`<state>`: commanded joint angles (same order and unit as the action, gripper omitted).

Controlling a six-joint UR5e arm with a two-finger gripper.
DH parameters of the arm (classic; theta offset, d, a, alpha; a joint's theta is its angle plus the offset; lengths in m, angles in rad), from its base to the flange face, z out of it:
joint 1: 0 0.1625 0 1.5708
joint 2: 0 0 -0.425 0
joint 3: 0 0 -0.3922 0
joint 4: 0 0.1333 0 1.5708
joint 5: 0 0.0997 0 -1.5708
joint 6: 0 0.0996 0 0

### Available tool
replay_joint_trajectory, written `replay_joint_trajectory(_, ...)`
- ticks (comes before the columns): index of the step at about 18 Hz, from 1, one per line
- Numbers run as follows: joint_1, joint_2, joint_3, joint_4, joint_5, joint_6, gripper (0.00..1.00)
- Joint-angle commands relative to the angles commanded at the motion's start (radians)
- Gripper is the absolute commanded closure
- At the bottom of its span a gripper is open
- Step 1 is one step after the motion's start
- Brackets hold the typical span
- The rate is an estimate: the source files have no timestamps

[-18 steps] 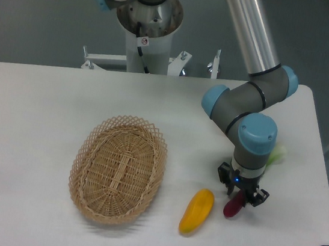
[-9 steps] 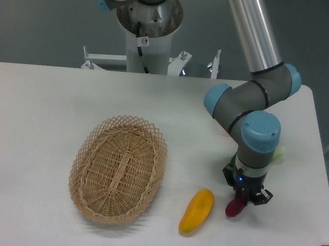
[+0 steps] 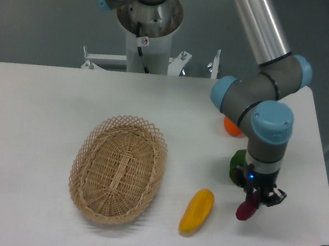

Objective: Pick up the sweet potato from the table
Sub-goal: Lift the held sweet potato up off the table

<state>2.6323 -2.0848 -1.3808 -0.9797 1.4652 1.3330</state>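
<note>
The sweet potato (image 3: 244, 211), small and dark magenta, sits between the fingers of my gripper (image 3: 257, 199) at the front right of the white table (image 3: 43, 119). Its lower end sticks out below and to the left of the fingers. The gripper points straight down and is shut on the sweet potato's upper end. I cannot tell whether the lower end still touches the tabletop.
A yellow-orange elongated vegetable (image 3: 196, 211) lies just left of the sweet potato. An oval wicker basket (image 3: 118, 168) stands left of centre. A round orange fruit (image 3: 232, 127) and a green object (image 3: 237, 166) show partly behind the arm. The table's right edge is close.
The gripper has moved right and slightly toward the front, and the sweet potato has moved with it. The orange fruit and green object, hidden before, now show behind the arm.
</note>
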Motion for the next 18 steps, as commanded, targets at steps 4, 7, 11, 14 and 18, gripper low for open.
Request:
replay_joint_trajectory(4, 0.015, 0.084, 0.014, -0.134, -0.064, 0.000, 0.78)
replay_joint_trajectory(7, 0.038, 0.124, 0.023, -0.206, -0.072, 0.000, 0.78)
replay_joint_trajectory(11, 0.057, 0.143, 0.054, -0.258, -0.074, 0.028, 0.78)
replay_joint_trajectory(14, 0.058, 0.144, 0.059, -0.280, -0.074, 0.035, 0.78)
replay_joint_trajectory(18, 0.060, 0.158, 0.057, -0.292, -0.074, 0.043, 0.78)
